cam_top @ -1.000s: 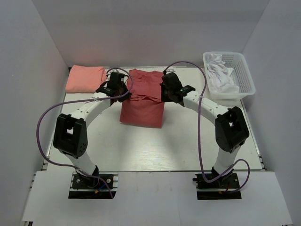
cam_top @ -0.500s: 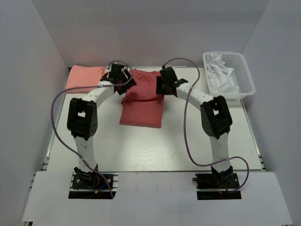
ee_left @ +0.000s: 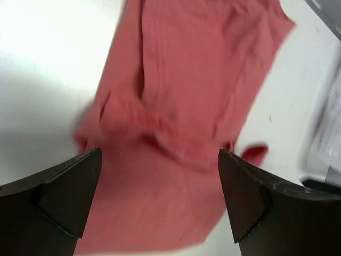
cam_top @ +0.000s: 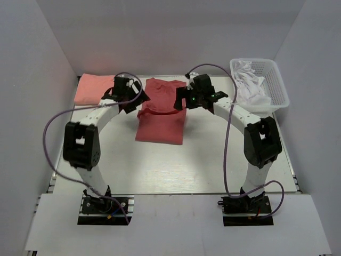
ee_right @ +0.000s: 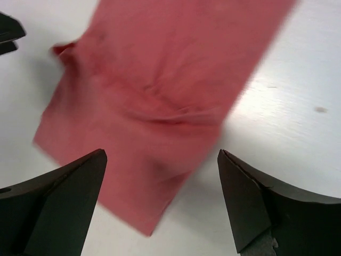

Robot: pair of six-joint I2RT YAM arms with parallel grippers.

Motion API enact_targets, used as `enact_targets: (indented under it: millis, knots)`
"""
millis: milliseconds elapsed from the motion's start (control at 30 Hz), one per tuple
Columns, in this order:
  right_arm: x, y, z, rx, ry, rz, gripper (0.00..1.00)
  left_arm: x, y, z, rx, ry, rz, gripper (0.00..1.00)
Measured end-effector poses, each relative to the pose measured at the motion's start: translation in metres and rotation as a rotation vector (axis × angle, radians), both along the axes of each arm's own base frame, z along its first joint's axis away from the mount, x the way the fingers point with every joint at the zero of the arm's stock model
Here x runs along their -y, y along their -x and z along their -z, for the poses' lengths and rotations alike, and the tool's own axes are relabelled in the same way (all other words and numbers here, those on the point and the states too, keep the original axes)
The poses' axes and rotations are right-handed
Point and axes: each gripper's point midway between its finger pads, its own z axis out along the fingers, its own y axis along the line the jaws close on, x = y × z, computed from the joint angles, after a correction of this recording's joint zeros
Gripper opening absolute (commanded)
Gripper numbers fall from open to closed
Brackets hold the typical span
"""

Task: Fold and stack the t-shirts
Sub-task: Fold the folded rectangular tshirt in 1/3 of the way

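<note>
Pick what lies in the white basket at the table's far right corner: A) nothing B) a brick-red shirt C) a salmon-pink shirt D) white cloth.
D: the basket holds crumpled white cloth, while the brick-red shirt lies mid-table and the salmon-pink shirt sits folded at the far left.

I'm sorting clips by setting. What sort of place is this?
Likely a robotics lab test cell: plain white walls box in a pale table, and a left arm and right arm are bolted to its near edge.
</note>
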Motion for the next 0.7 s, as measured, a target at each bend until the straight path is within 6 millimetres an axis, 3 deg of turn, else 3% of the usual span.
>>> enact_targets:
  millis: [133,233,367,533,700]
  knots:
    - [-0.036,0.04,-0.002,-0.006,-0.055,-0.218,0.9,-0.002,0.066,-0.032,0.095,0.022,0.059,1.0]
    - [-0.059,0.058,-0.003,-0.003,-0.082,-0.327,0.9,-0.004,0.109,-0.046,0.163,0.043,0.097,1.0]
    - [-0.085,0.066,0.004,-0.02,-0.116,-0.431,0.9,-0.016,0.148,-0.026,0.141,0.018,0.098,1.0]
    - [-0.12,0.068,0.038,-0.079,-0.139,-0.536,0.9,-0.03,0.194,0.003,0.078,-0.012,0.098,1.0]
    - [-0.147,0.059,0.06,-0.065,-0.154,-0.563,0.9,-0.034,0.226,-0.006,0.162,0.022,0.109,1.0]
